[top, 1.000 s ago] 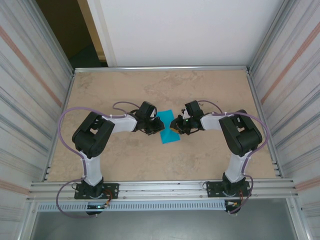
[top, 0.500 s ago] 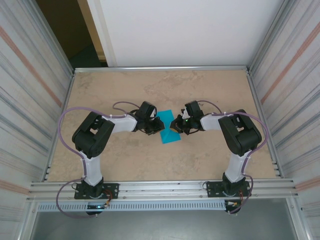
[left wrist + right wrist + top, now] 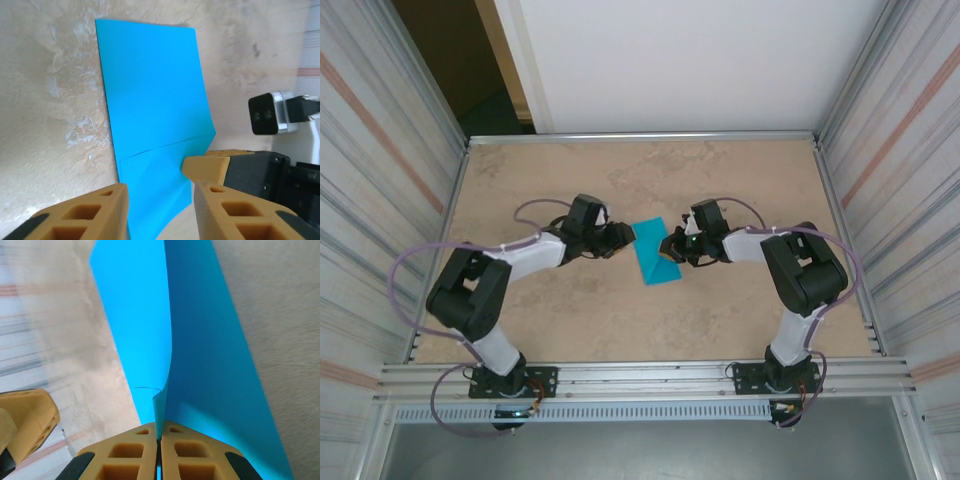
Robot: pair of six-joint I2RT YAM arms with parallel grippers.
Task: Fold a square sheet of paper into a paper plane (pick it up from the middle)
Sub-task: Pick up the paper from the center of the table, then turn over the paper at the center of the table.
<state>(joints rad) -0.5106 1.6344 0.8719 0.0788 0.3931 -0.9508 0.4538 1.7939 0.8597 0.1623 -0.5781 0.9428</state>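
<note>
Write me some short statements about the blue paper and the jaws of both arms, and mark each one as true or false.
1. The right jaws are shut on an edge of the sheet of paper. True.
2. The left jaws grip the sheet too. False: they stand open and grip nothing.
3. The sheet is red. False: it is turquoise-blue.
4. The sheet lies on the table between the two arms. True.
5. The sheet is already a finished plane with a sharp tip. False: from above it looks like a narrow rectangle.
</note>
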